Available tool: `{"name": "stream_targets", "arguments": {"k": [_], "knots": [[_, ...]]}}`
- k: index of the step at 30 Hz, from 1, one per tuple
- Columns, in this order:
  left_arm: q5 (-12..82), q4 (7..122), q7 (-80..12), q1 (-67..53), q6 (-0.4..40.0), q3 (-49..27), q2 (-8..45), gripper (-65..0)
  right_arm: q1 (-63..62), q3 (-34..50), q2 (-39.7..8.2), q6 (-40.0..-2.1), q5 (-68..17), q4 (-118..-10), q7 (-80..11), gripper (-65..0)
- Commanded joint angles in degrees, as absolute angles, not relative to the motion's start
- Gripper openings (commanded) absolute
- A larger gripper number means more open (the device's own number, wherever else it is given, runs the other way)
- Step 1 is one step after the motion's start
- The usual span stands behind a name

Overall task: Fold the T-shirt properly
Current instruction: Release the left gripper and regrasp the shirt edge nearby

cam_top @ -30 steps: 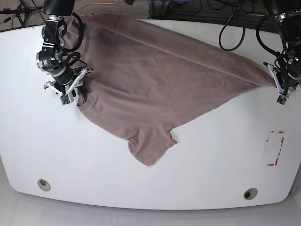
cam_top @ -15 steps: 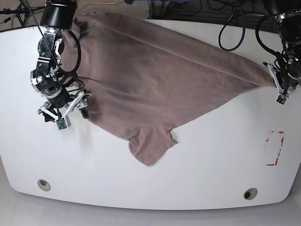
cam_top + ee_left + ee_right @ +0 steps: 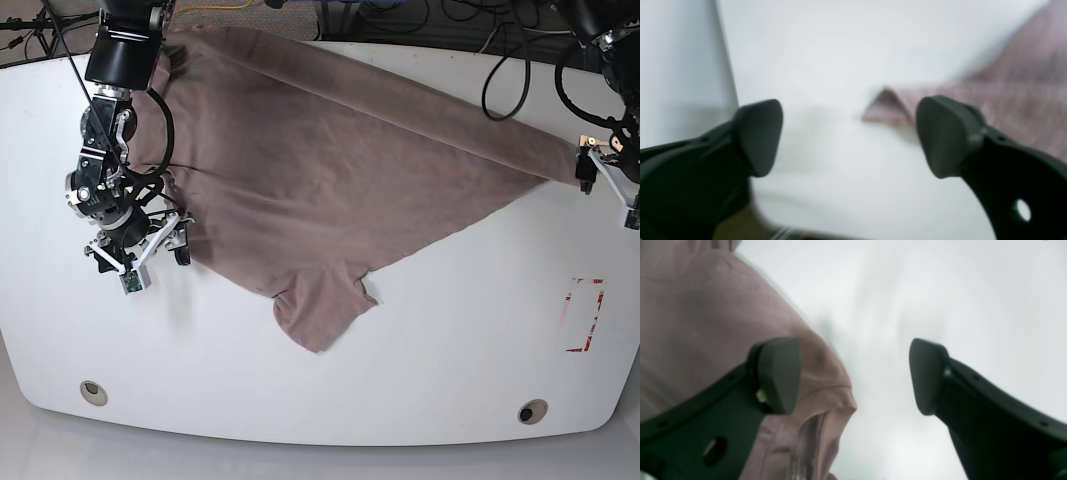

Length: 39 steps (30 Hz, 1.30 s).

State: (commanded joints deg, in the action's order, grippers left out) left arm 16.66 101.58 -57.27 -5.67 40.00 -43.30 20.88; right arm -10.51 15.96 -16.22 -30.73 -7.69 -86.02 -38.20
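Observation:
The T-shirt (image 3: 330, 170) is a plain mauve cloth lying spread and wrinkled across the white table (image 3: 450, 340), one sleeve pointing at the front edge. My right gripper (image 3: 140, 260) hovers open at the shirt's left edge. In the right wrist view the T-shirt (image 3: 706, 306) lies under one finger and the right gripper (image 3: 853, 376) holds nothing. My left gripper (image 3: 610, 190) is open just beyond the shirt's right corner. The left wrist view shows that corner (image 3: 887, 106) lying flat on the table ahead of the empty left gripper (image 3: 850, 140).
A red rectangle mark (image 3: 585, 315) sits on the table at the right. Two round holes (image 3: 93, 392) (image 3: 532, 411) lie near the front edge. Black cables (image 3: 500, 60) hang behind the table's back edge.
My right gripper has let go of the shirt's left edge and moved down toward the front left. My left gripper has opened and drawn right, off the shirt's corner.

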Motion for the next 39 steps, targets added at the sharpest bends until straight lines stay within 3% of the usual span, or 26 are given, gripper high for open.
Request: {"name": "stream_targets", "arguments": {"k": [13, 21, 27, 39], "knots": [[32.84, 89.89, -61.41, -5.58, 40.0, -58.95, 22.02, -1.1, -23.08, 11.56, -16.66, -31.16, -7.87, -66.24, -33.36, -16.8], [33.36, 89.27, -64.75, -5.93, 40.0, -64.22, 21.76, -1.1, -28.35, 11.74, -15.96, -36.79, -8.04, -54.64, -32.66, -16.8], [33.36, 89.19, -65.54, -7.52, 40.0, -66.33, 21.93, -1.1, -28.0, 11.91, -12.62, -40.0, -8.04, -54.11, -32.84, -16.8], [33.36, 89.36, -65.63, -8.92, 40.0, -66.68, 22.02, -1.1, -24.75, 11.56, -8.4, -40.0, -8.04, -54.2, -32.84, -16.8]]}}
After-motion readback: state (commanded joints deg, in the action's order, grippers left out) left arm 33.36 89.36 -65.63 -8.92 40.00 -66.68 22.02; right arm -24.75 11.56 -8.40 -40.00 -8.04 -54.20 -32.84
